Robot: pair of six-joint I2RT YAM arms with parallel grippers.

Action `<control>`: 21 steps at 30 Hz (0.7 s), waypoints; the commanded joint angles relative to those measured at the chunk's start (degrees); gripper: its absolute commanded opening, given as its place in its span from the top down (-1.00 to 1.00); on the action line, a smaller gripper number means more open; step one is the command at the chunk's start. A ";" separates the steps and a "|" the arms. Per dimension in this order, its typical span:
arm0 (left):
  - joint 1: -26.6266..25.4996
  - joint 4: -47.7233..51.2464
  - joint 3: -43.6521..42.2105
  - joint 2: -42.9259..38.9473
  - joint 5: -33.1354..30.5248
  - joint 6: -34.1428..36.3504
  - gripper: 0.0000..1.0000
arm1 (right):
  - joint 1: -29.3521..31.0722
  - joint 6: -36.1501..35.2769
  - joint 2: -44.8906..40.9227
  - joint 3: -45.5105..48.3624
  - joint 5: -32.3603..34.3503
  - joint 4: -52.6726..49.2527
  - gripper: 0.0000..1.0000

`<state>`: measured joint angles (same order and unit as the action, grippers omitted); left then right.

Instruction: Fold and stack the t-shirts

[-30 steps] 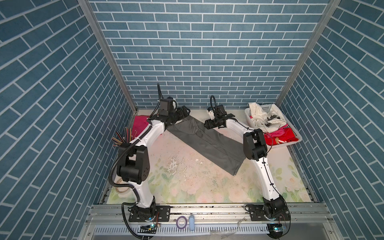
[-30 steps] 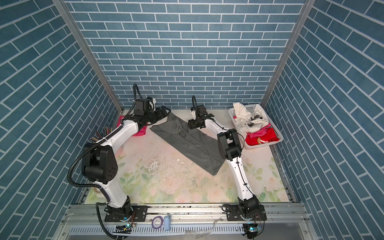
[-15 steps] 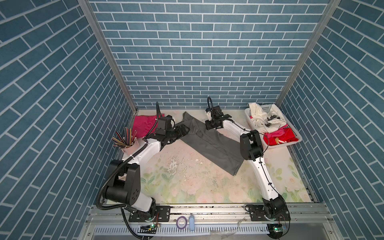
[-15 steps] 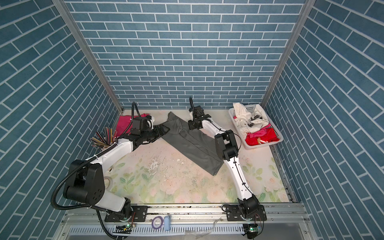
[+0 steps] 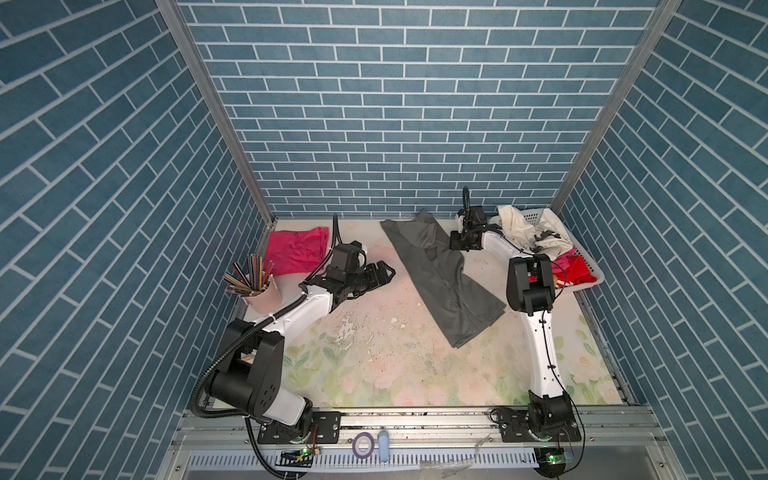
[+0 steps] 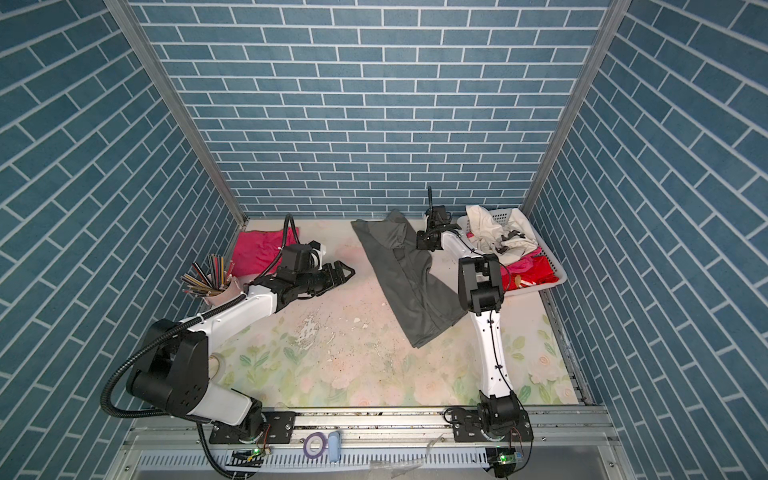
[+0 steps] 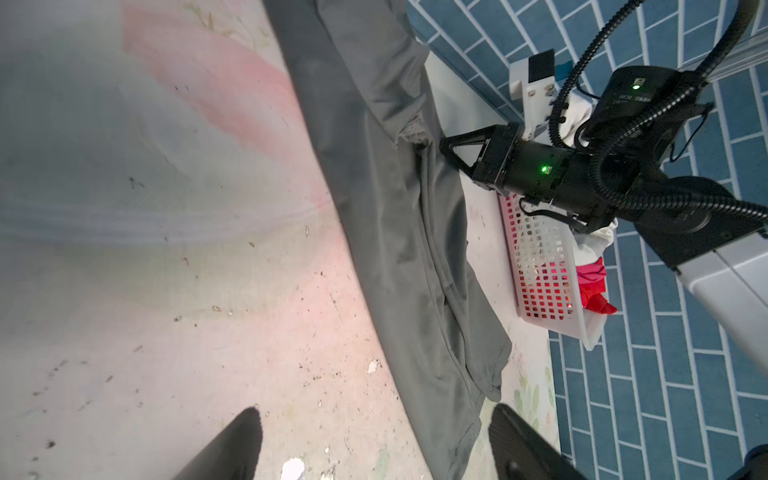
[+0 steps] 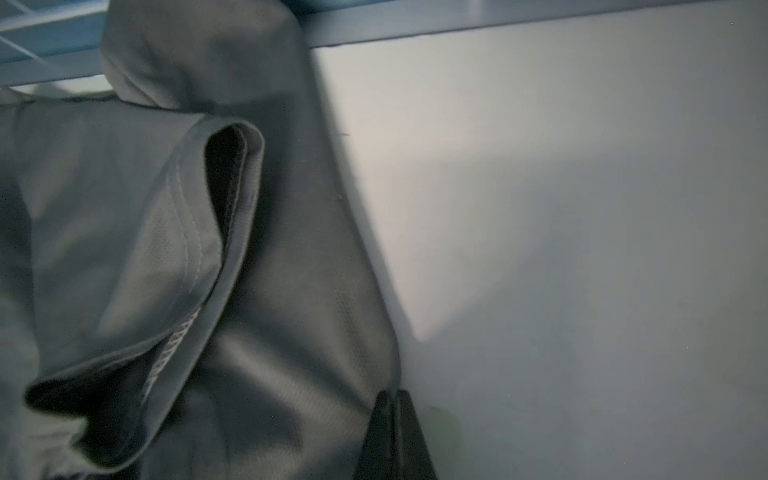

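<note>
Grey t-shirt (image 5: pixel 440 274) edge clamped between right fingers (image 8: pixel 392 436); left fingers (image 5: pixel 385 275) wide apart, holding nothing.

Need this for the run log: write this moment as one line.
left claw: open, holding nothing | right claw: shut on edge of dark grey short-sleeved cloth t-shirt | hot pink cloth t-shirt: lying far left, untouched

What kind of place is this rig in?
Likely a robot test cell staged for laundry: printed brick walls, arms bolted to a metal rail, a basket of clothes beside a grey t-shirt.
</note>
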<state>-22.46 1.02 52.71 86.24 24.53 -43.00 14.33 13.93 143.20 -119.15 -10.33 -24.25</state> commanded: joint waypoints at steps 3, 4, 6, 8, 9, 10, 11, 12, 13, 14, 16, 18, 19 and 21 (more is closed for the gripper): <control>-5.00 -4.26 -4.05 1.19 0.18 -6.00 -0.75 | -1.14 -0.73 -6.81 5.69 -1.08 -4.08 0.24; -6.05 -5.02 -4.93 1.12 0.25 -7.03 -0.75 | -1.16 -0.84 -8.52 6.82 -1.51 -3.81 0.06; -8.19 -6.20 -6.30 1.04 -0.34 -8.96 -0.75 | -1.19 -0.75 -12.12 9.32 -2.30 -3.55 -0.16; -10.55 -7.88 -7.42 1.20 -0.44 -11.29 -0.75 | -1.14 -0.25 -16.47 13.17 -2.98 -3.12 -0.33; -11.66 -8.78 -7.85 1.34 -0.52 -12.51 -0.75 | -1.14 0.07 -18.55 15.41 -3.12 -2.65 -0.35; -13.17 -9.74 -8.10 1.73 -0.66 -13.86 -0.75 | -1.15 0.51 -21.35 18.63 -2.87 -1.94 -0.47; -14.73 -10.82 -8.23 2.36 -0.61 -15.26 -0.75 | -1.14 1.01 -24.24 22.18 -2.38 -1.04 -0.53; -16.05 -11.55 -8.15 3.03 -0.62 -16.36 -0.75 | -1.31 1.49 -26.72 24.77 -1.74 -0.24 -0.60; -17.55 -12.24 -8.08 3.90 -0.84 -17.83 -0.75 | -1.57 2.02 -29.28 28.43 -1.50 0.60 -0.64; -18.97 -12.99 -7.92 4.83 -1.00 -19.25 -0.75 | -1.87 2.56 -32.10 31.93 -1.27 1.22 -0.72; -21.61 -13.75 -7.12 6.71 -1.57 -21.33 -0.75 | -2.73 3.48 -36.93 38.42 -0.72 2.54 -0.81; -24.03 -13.76 -5.85 8.93 -2.16 -23.40 -0.74 | -3.78 4.19 -41.30 44.36 -0.60 3.60 -0.83; -25.16 -13.74 -5.13 10.35 -2.13 -24.41 -0.75 | -4.40 4.59 -43.63 47.25 -0.77 4.12 -0.83; -26.95 -13.41 -3.35 13.05 -1.74 -25.86 -0.74 | -5.56 5.41 -47.66 52.31 -1.33 5.19 -0.84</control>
<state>-47.48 -11.05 46.78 97.01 23.64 -64.49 10.17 16.78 99.09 -71.57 -11.64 -20.36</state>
